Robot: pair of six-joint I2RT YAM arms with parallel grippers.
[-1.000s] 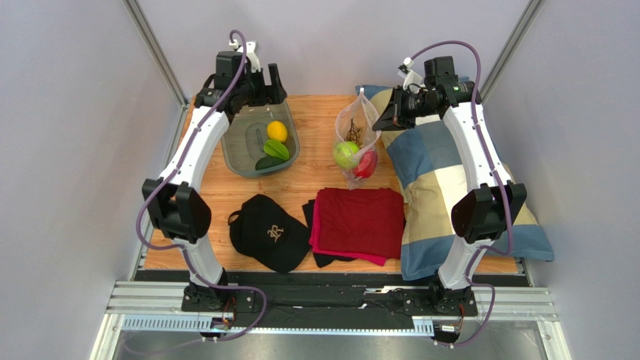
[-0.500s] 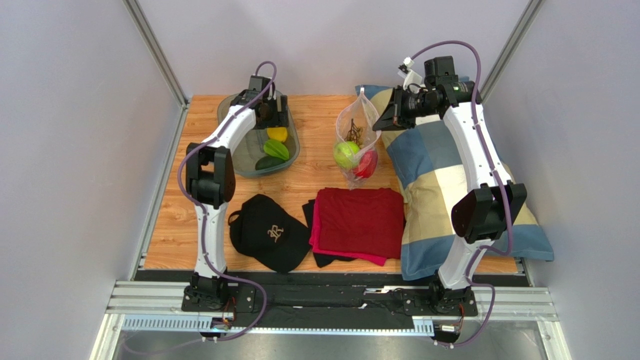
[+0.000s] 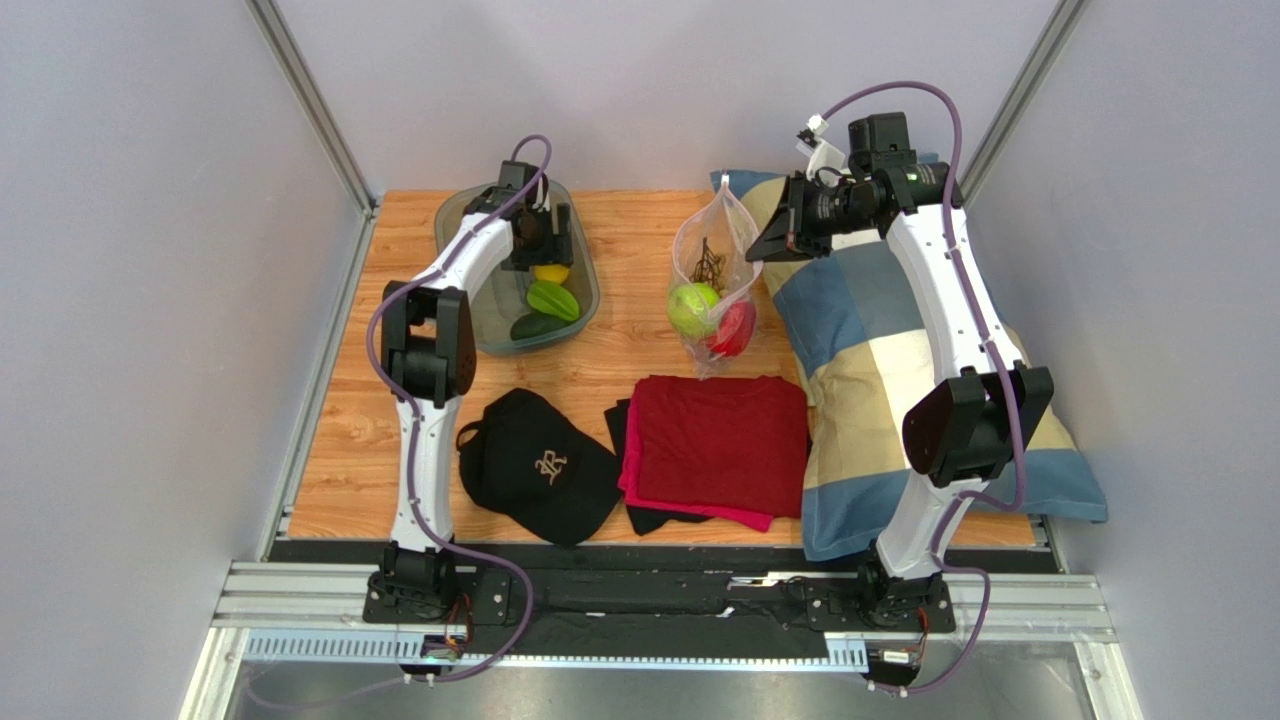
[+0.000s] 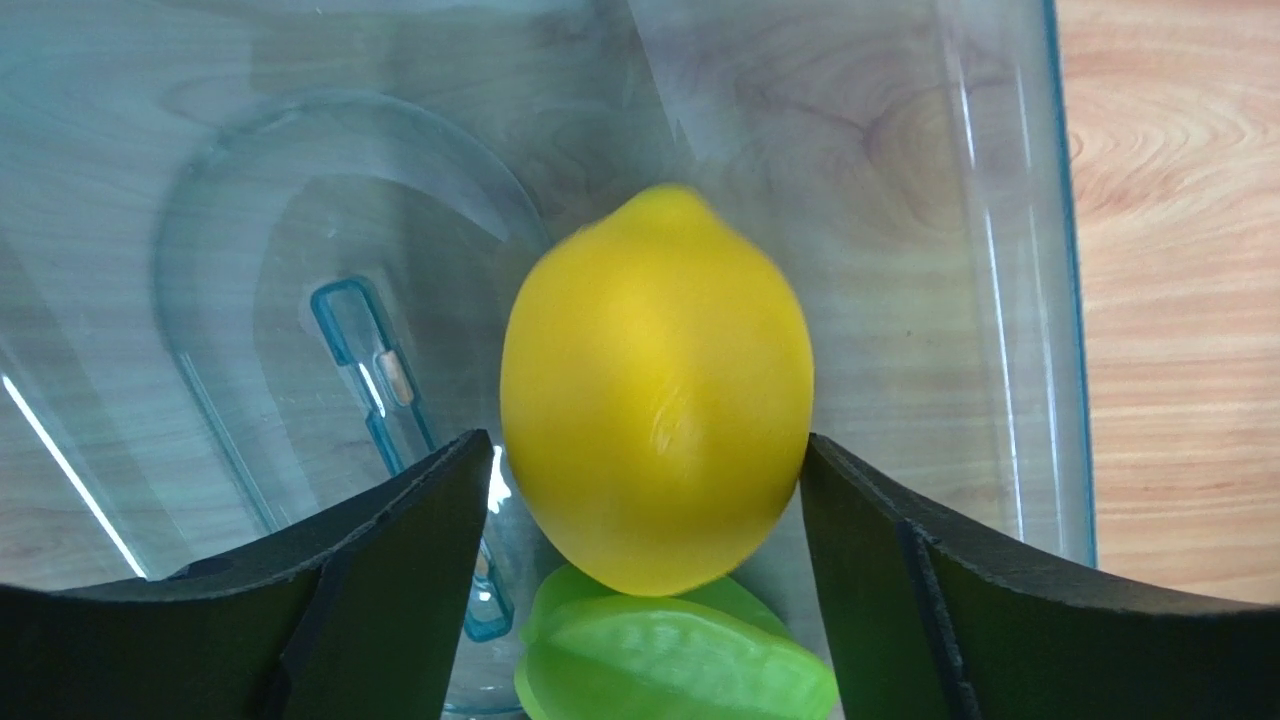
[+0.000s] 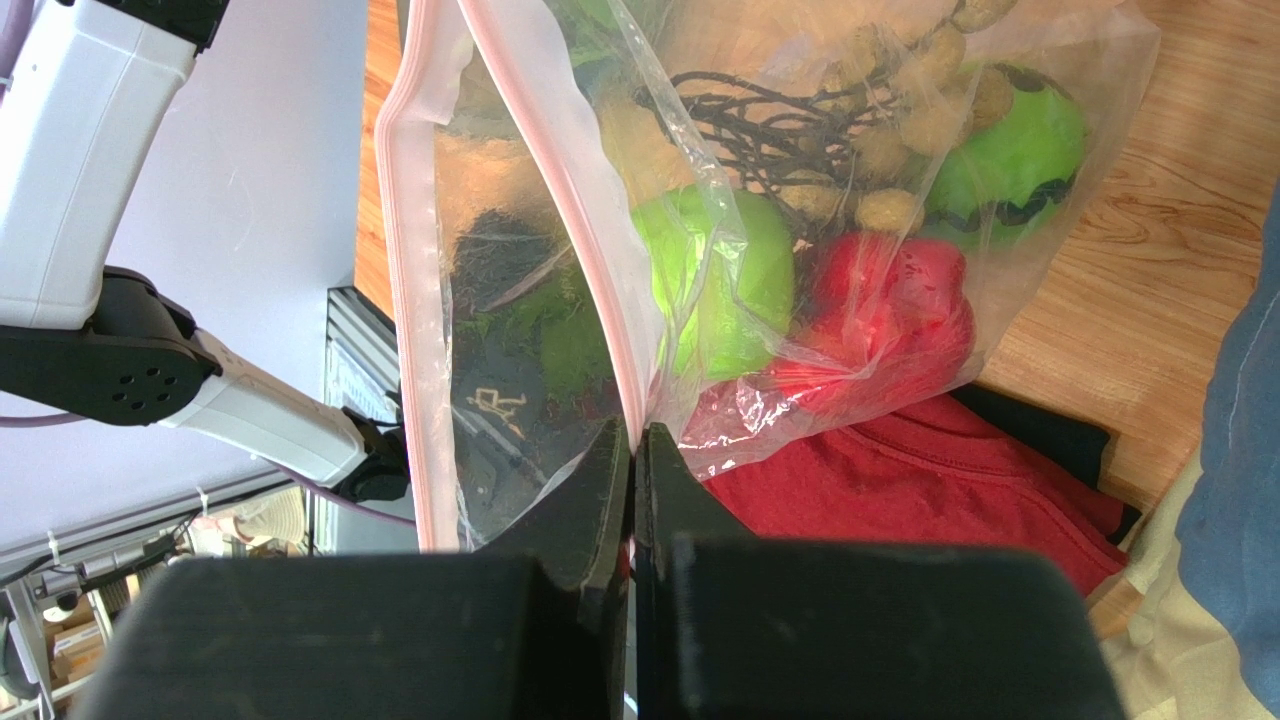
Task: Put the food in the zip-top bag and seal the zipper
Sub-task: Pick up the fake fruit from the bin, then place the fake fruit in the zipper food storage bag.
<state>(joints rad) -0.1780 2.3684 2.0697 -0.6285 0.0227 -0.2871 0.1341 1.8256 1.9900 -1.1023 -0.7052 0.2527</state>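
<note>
Left gripper (image 4: pixel 646 453), fingers wide, straddles the lemon (image 4: pixel 657 387) in the tray (image 4: pixel 1037 300); closing on it likely comes next. Right gripper (image 5: pixel 633 450) pinches the part-filled bag (image 5: pixel 496 300) upright by its rim.

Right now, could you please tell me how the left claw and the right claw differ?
The left claw is open, straddling the lemon that lies in the tray; the right claw is shut, pinching the rim of the bag. The left claw points down into the tray, while the right claw holds the bag's mouth up. Both are black.
</note>
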